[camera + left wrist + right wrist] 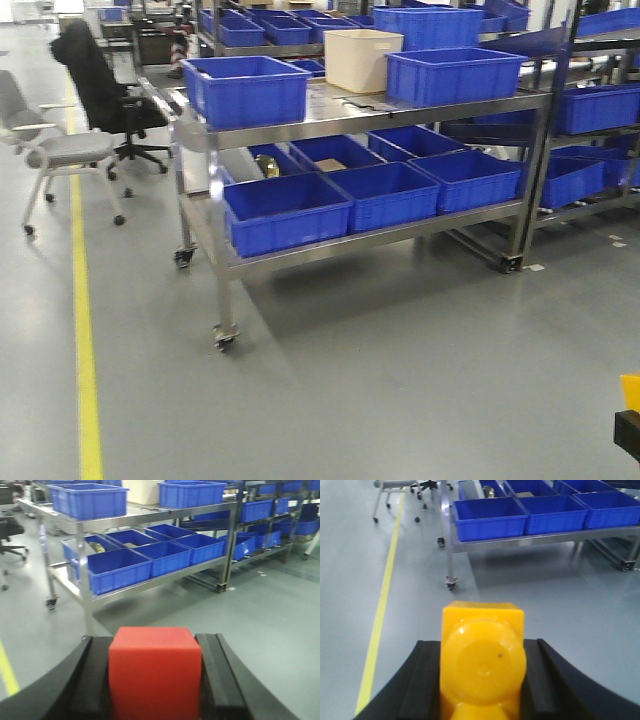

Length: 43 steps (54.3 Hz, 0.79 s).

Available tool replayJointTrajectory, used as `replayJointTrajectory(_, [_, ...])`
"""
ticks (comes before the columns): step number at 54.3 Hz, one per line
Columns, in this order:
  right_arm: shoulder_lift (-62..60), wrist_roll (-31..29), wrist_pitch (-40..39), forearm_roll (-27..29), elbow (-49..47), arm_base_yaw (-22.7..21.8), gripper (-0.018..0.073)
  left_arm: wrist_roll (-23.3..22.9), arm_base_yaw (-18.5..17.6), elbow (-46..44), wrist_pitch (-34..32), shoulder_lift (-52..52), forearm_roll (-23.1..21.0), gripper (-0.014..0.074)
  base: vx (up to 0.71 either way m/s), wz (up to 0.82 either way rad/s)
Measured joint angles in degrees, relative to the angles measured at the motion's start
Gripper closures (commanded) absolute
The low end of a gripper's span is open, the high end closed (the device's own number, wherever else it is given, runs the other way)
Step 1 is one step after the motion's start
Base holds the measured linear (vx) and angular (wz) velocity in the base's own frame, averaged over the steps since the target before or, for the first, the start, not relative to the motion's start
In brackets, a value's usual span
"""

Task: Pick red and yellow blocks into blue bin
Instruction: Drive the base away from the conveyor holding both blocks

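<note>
My left gripper (154, 641) is shut on the red block (155, 680), a plain cube that fills the gap between the black fingers. My right gripper (482, 647) is shut on the yellow block (482, 665), whose round stud faces the camera. In the front view a corner of the yellow block (630, 390) shows at the bottom right edge. The blue bin (247, 88) with smooth walls stands on the top left of a steel cart, far ahead across open floor. It also shows in the left wrist view as the blue bin (90, 500).
The wheeled steel cart (350, 112) also carries a cream tub (360, 58) and a ribbed blue crate (452, 75). Several blue bins (385, 195) fill its lower shelf. Office chairs (65, 150) and a yellow floor line (85, 350) lie to the left, more racks to the right.
</note>
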Motion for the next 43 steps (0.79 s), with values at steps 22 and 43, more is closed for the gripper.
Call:
replayJointTrajectory(22, [0.00, 0.00, 0.00, 0.00, 0.00, 0.00, 0.0570, 0.00, 0.00, 0.00, -0.12, 0.00, 0.00, 0.0596, 0.53, -0.32])
replayJointTrajectory(43, [0.00, 0.00, 0.00, 0.00, 0.00, 0.00, 0.0570, 0.00, 0.00, 0.00, -0.12, 0.00, 0.00, 0.0596, 0.56, -0.45])
